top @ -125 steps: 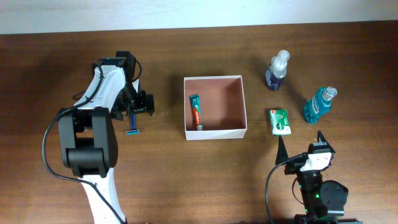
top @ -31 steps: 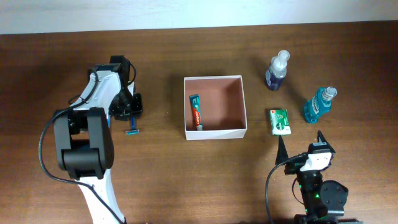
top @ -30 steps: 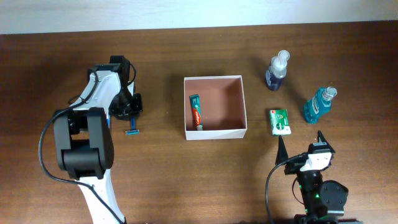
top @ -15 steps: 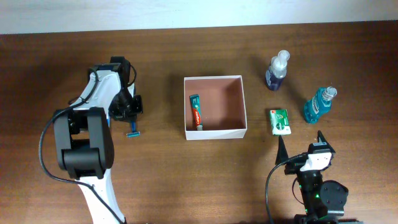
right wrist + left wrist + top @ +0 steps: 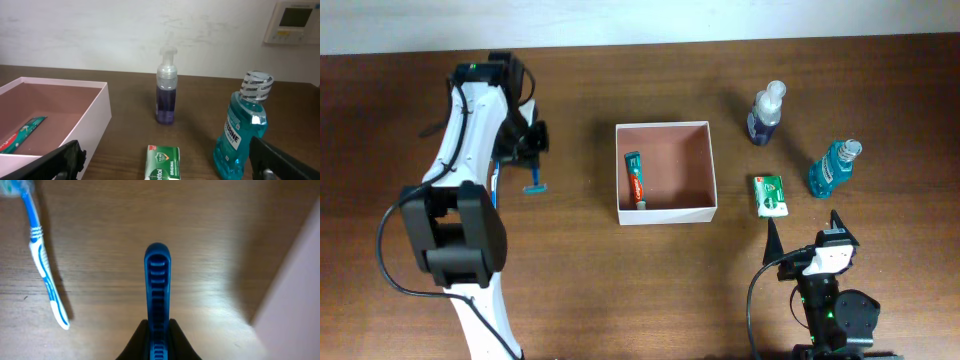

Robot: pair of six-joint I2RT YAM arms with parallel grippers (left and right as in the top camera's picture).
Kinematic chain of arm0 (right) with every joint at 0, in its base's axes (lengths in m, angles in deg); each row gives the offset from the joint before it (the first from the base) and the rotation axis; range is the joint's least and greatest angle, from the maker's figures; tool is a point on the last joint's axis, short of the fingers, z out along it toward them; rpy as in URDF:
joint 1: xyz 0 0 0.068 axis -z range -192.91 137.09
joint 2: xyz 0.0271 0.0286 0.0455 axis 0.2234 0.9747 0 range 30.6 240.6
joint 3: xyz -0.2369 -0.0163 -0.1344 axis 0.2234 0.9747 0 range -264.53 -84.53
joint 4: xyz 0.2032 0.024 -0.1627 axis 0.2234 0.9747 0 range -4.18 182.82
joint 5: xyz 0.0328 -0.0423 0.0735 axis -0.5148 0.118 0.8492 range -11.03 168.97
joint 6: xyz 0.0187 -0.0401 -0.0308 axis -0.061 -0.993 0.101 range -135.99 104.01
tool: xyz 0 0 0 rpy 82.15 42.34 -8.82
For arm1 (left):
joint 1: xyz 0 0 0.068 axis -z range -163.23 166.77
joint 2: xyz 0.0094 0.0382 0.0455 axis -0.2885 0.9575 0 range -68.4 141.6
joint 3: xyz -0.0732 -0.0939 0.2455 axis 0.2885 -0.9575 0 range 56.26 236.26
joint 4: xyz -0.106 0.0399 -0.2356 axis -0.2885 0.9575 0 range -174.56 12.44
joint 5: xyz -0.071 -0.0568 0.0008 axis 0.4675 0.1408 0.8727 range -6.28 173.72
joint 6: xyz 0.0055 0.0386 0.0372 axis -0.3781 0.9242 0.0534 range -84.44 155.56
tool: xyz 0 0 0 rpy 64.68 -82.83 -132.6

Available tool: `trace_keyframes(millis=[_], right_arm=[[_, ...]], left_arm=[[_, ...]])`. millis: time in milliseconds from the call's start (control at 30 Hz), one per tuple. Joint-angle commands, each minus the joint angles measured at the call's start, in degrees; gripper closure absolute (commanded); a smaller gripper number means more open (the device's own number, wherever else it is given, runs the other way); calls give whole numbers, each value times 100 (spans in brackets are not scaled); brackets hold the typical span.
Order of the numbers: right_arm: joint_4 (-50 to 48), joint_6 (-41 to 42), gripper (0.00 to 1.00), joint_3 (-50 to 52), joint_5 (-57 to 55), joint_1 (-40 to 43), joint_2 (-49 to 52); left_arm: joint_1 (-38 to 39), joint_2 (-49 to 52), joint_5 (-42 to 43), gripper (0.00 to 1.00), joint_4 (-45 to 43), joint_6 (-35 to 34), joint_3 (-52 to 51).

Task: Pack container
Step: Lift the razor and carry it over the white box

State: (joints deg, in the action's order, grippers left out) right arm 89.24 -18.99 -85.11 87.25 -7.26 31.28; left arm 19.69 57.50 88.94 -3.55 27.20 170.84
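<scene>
Mouthwash cap (image 5: 258, 85) reads LISTERINE; left hand (image 5: 158, 336) pinches blue razor (image 5: 157, 280), right hand (image 5: 803, 224) gapes wide, empty.

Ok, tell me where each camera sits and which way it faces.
Overhead: fixed above the table, looking straight down; both arms show, left gripper shut on the razor, right gripper open.
Left wrist: on the left arm, looking down along the razor at the table and toothbrush; its fingertips show at the bottom edge.
Right wrist: low by the table, facing level toward the wall; its fingers fill the bottom corners.
Shared: overhead and right wrist both see the container, pump bottle, mouthwash and green box.
</scene>
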Motion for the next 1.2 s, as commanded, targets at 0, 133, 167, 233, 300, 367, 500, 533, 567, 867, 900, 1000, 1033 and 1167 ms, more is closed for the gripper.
trace_keyframes(millis=[0, 133, 167, 233, 300, 367, 500, 533, 567, 867, 900, 1000, 1033, 1167], right_arm=[[28, 24, 2, 26, 15, 44, -48], [28, 24, 2, 26, 15, 44, -48], [28, 24, 2, 26, 15, 44, -48], [28, 24, 2, 26, 13, 44, -48], [28, 24, 2, 26, 15, 44, -48], [28, 24, 2, 26, 15, 44, -48], [28, 24, 2, 26, 15, 44, -48], [28, 24, 2, 26, 15, 44, -48], [28, 24, 2, 26, 15, 44, -48], [28, 24, 2, 26, 15, 44, -48], [28, 24, 2, 26, 15, 44, -48], [28, 24, 2, 26, 15, 44, -48], [28, 24, 2, 26, 15, 44, -48], [28, 24, 2, 26, 15, 44, -48]], left_arm=[[435, -33, 302, 97, 354, -37, 758], [1051, -37, 315, 97, 828, -380, 1504], [1174, -37, 317, 97, 879, -435, 1611], [1491, -37, 315, 97, 911, -614, 1808], [1773, -37, 269, 97, 822, -811, 1871], [2048, -35, 81, 97, 673, -1034, 1862], [2433, -24, -254, 96, 481, -1438, 1840], [2511, -24, -267, 97, 424, -1480, 1840], [2568, -24, -267, 96, 372, -1484, 1840], [2730, -24, -619, 97, -7, -1908, 1746], [2730, -24, -619, 96, -76, -1906, 1705], [2730, -24, -708, 96, -216, -1928, 1537], [2730, -24, -717, 96, -254, -1928, 1475], [2730, -24, -717, 96, -417, -1928, 1178]])
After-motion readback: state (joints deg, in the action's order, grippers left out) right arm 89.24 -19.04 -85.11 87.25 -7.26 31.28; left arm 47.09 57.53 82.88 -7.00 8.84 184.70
